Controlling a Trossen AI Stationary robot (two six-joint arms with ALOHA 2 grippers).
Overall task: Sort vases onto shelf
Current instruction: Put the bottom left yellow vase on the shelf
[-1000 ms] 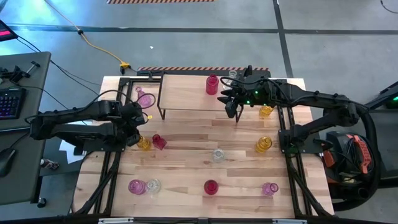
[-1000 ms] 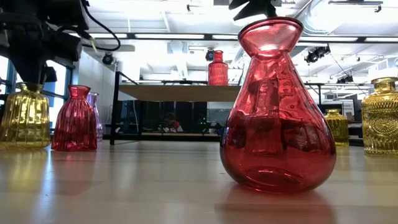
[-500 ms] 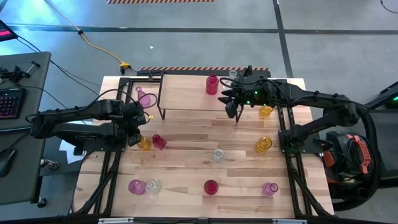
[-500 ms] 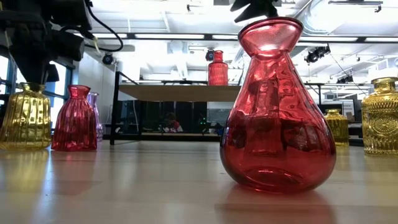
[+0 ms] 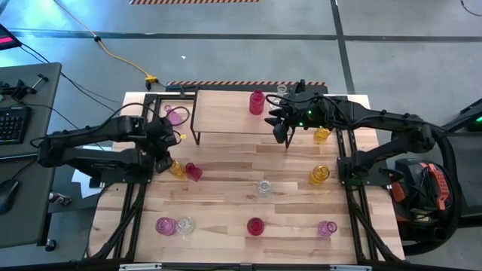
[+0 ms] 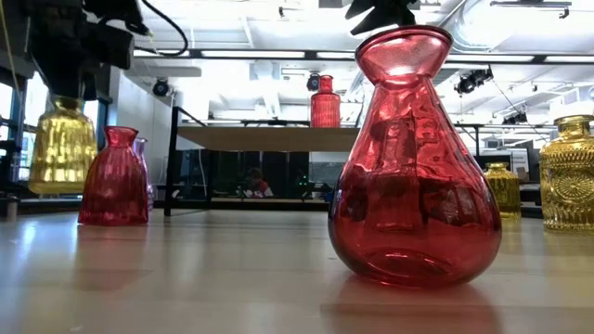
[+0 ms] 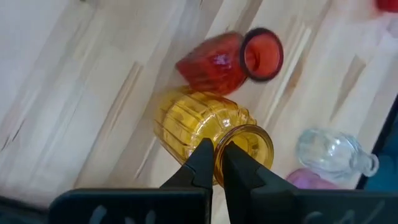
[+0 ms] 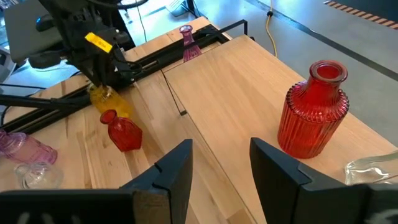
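My left gripper (image 7: 214,154) is shut on the rim of an amber-yellow ribbed vase (image 7: 194,123), at the table's left side (image 5: 175,167). In the low view this vase (image 6: 62,148) hangs clear of the tabletop. A small red vase (image 5: 193,172) stands right beside it (image 7: 225,59). The shelf (image 5: 230,113) at the back carries a red ribbed vase (image 5: 257,102) and a clear one (image 5: 281,90). My right gripper (image 5: 280,126) hovers over the shelf's right end, open (image 8: 224,155) and empty, close to that red vase (image 8: 314,118).
More vases dot the table: pink (image 5: 175,118) left of the shelf, amber (image 5: 321,134) and amber (image 5: 319,175) on the right, clear (image 5: 263,187) mid-table. Along the front are pink (image 5: 166,225), clear (image 5: 185,224), red (image 5: 255,226) and pink (image 5: 327,227).
My left gripper closed on the amber-yellow vase's rim and lifted it off the table, shifting it slightly. The right arm has stayed still.
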